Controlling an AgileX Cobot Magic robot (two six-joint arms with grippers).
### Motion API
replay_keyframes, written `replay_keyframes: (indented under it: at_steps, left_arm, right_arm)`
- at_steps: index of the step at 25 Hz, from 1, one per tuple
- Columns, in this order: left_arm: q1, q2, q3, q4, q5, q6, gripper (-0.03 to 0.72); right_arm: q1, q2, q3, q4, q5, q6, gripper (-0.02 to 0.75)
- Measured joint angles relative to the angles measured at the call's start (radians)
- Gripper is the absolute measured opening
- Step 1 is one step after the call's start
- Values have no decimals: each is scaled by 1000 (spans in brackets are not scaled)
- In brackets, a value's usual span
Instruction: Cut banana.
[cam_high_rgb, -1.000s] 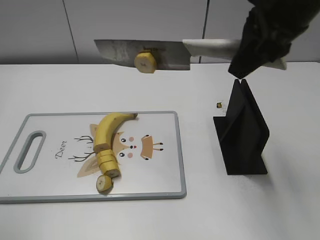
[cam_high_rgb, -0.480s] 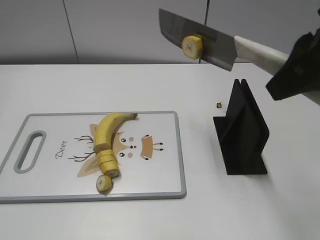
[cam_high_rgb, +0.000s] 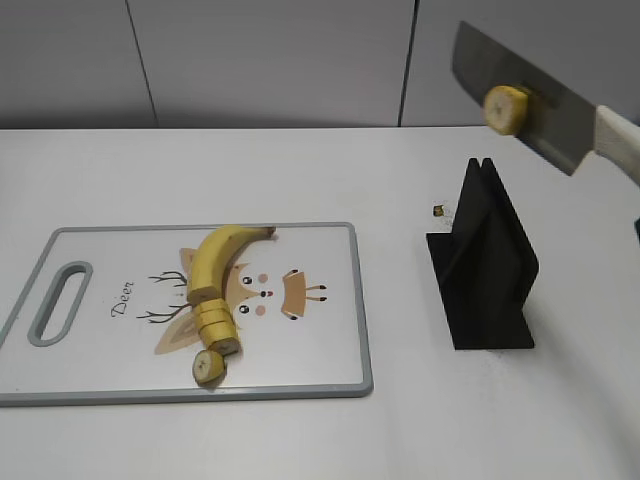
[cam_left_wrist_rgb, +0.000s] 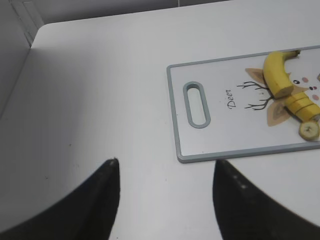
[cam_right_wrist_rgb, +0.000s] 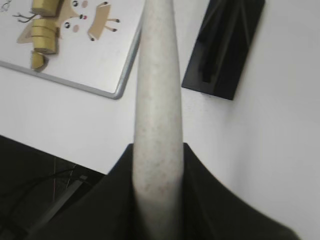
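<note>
A: Several cut slices (cam_high_rgb: 212, 345) are seen nearest the camera, at the front end of the banana (cam_high_rgb: 215, 262), one of them lying loose at the very tip. Where is the fruit placed?

B: It is laid on the cutting board (cam_high_rgb: 320, 345), over the printed deer (cam_high_rgb: 270, 290), its dark stem pointed toward the back edge. The board itself is set flat on the white surface (cam_high_rgb: 300, 170), handle slot (cam_high_rgb: 58, 302) to the left.

A: And to the right of the board?

B: A black stand (cam_high_rgb: 485, 265) is placed upright there, apart from the board, with a tiny dark speck (cam_high_rgb: 438, 210) just beside its far corner (too small to identify).

A: What is seen farther back?

B: A knife (cam_high_rgb: 540, 105) is held in the air above the stand, blade tilted, with one more round slice (cam_high_rgb: 506, 108) stuck to its flat side.

A: How are the hands set?

B: The right hand (cam_right_wrist_rgb: 157, 165) is clamped around the pale knife handle (cam_right_wrist_rgb: 156, 90), as shown in its wrist view. The left hand (cam_left_wrist_rgb: 165, 187) is held apart, with nothing between its fingers (cam_left_wrist_rgb: 102, 192), above bare surface near the board's handle end.
</note>
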Motion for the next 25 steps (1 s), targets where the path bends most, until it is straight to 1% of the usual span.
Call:
replay_keyframes:
  at_steps: [4, 10, 14, 21, 25]
  left_arm:
    - [0, -91, 57, -12, 3, 0, 575]
    - [0, -97, 131, 6, -1, 0, 574]
    - [0, -97, 167, 7, -98, 0, 566]
    - [0, -97, 178, 13, -127, -3, 528]
    - [0, -97, 178, 7, -129, -4, 520]
  right_arm:
    - [0, -63, 52, -84, -8, 130, 160]
    - [0, -83, 75, -90, -22, 183, 160]
    - [0, -71, 75, -91, -75, 224, 160]
    - [0, 56, 76, -102, -151, 233, 160]
    - [0, 143, 76, -121, -200, 234, 160]
